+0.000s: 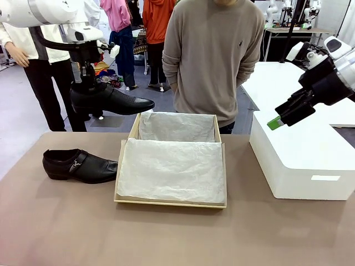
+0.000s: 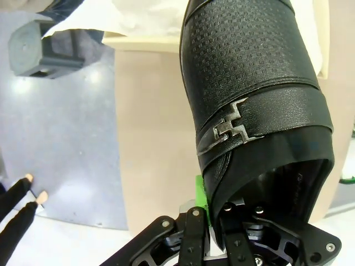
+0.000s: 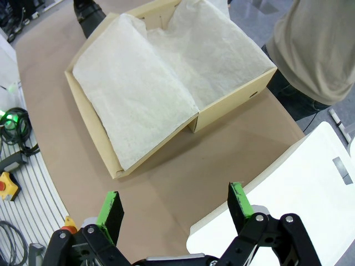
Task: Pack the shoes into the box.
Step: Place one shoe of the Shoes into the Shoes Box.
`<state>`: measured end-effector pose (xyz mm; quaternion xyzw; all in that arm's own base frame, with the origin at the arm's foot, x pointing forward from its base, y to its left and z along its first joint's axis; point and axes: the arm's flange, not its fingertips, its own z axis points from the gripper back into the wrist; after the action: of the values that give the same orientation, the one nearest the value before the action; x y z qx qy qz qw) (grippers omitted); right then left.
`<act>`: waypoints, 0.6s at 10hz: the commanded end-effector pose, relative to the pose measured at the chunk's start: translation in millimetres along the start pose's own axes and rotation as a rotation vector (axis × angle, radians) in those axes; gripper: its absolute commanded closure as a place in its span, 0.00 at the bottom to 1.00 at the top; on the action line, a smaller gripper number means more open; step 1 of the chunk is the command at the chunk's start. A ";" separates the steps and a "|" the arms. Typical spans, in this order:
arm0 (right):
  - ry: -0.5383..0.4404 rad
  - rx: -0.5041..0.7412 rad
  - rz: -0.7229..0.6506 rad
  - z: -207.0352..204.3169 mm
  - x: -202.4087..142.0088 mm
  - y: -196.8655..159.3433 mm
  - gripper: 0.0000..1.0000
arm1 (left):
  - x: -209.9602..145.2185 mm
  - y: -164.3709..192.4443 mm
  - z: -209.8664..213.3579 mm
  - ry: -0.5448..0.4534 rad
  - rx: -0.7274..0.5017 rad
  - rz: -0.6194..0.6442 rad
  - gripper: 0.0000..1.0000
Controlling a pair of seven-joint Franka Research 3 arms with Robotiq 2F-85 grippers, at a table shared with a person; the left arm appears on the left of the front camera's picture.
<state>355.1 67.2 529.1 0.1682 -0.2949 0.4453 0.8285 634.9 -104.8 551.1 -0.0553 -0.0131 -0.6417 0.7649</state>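
Left pincer [image 1: 89, 84] clamped on one shoe [image 1: 113, 102], right pincer [image 3: 173, 199] gaping: swing your load over the box [image 1: 117, 188] and lower it flat onto the tissue [image 1: 172, 166].

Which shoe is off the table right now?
The shoe in the left gripper, aloft; the other shoe lies on the table, left of the box.

White shells on left arm [image 1: 39, 12] & right arm [image 1: 348, 64], behind pincers. Left pincer [image 2: 213, 217], right pincer [image 3: 174, 198]: blk linkages, silver screws, green pads at tips.
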 end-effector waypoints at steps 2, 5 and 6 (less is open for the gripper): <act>-0.013 0.007 0.001 -0.7 0.2 -1.4 0.00 | 14.3 -5.4 1.9 0.035 0.038 -0.029 1.00; -0.013 0.007 0.001 -0.7 0.2 -1.4 0.00 | 60.8 -10.5 3.1 0.026 0.046 -0.089 1.00; -0.013 0.007 0.001 -0.7 0.2 -1.4 0.00 | 77.9 -14.1 -0.4 0.032 0.042 -0.105 1.00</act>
<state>355.0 67.2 529.2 0.1681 -0.2950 0.4453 0.8285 627.0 -176.1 554.9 -0.0371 -0.0180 -0.6840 0.7283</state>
